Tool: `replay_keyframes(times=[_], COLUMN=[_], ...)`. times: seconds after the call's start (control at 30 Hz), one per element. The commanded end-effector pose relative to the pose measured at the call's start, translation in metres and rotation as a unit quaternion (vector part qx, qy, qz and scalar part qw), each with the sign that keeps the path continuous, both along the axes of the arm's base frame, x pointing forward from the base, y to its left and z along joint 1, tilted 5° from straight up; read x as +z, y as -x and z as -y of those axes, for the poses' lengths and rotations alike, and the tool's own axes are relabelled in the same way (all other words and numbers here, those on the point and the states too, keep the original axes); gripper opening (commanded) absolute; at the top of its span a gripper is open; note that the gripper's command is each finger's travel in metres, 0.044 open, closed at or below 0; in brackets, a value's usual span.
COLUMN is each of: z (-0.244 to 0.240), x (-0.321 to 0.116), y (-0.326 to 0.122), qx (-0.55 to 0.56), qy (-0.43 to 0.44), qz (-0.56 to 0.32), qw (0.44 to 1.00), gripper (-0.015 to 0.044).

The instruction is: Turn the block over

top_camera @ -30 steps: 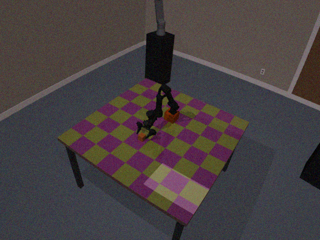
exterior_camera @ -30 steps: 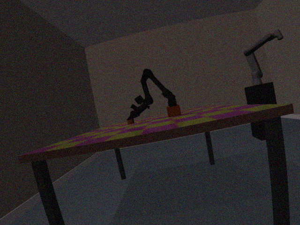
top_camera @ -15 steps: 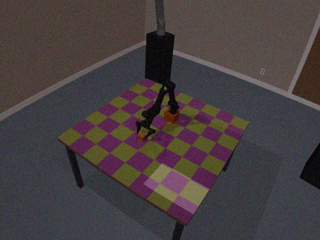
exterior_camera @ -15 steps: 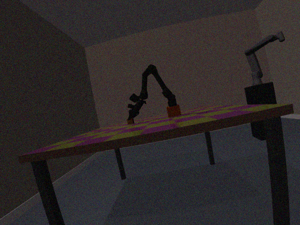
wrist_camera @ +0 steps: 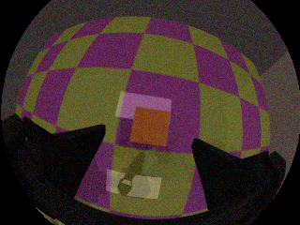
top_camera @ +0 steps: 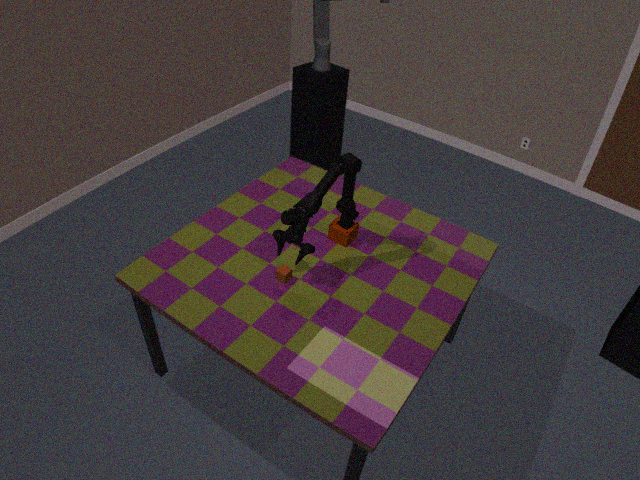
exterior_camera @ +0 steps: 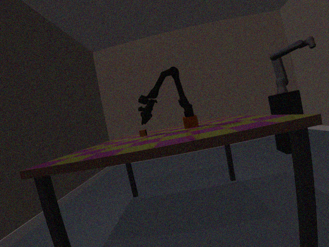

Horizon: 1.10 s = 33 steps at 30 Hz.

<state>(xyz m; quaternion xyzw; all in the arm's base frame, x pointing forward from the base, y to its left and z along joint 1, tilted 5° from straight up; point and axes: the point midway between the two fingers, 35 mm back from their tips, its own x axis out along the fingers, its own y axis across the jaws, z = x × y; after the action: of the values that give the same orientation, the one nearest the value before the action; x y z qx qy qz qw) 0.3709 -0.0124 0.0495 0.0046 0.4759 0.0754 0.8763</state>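
A small orange block (top_camera: 283, 274) (exterior_camera: 143, 133) (wrist_camera: 150, 127) rests flat on the checkered table (top_camera: 242, 303) (exterior_camera: 175, 142) (wrist_camera: 164, 52). Its upper face looks plain orange in the wrist view, with no mark showing. Its underside is hidden, and the views are too dark and grainy to tell whether a side face bears the mark. My gripper (top_camera: 288, 258) (exterior_camera: 143, 123) (wrist_camera: 150, 138) is open and empty. It hangs above the block, pointing down, with the fingertips clear of it. In the wrist view the block lies between the two spread fingers, beyond their tips.
My arm stands on an orange base (top_camera: 343, 233) (exterior_camera: 190, 122) behind the block. A grey second arm (top_camera: 322, 54) (exterior_camera: 278, 71) stands on a black pedestal (top_camera: 317, 113) (exterior_camera: 285, 103) beyond the table. A bright patch of light (top_camera: 351, 366) falls near the table's front corner.
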Motion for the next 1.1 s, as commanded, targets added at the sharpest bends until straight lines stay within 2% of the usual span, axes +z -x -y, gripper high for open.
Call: replay_keyframes(times=[0.0,0.57,0.73,0.83,1.07], z=[0.001,-0.001,-0.001,-0.003,-0.005], x=[0.006,0.029,0.027,-0.002,-0.018], y=[0.000,-0.035,-0.035,-0.036,-0.036], qx=[0.002,0.020,0.021,0.021,0.021], qy=[0.004,0.036,0.038,0.038,0.038], qz=[-0.006,-0.252,-0.262,-0.262,-0.262], qw=[1.000,0.967,0.964,0.964,0.964], gripper=[0.0440,0.0440,0.0440,0.0440,0.0440])
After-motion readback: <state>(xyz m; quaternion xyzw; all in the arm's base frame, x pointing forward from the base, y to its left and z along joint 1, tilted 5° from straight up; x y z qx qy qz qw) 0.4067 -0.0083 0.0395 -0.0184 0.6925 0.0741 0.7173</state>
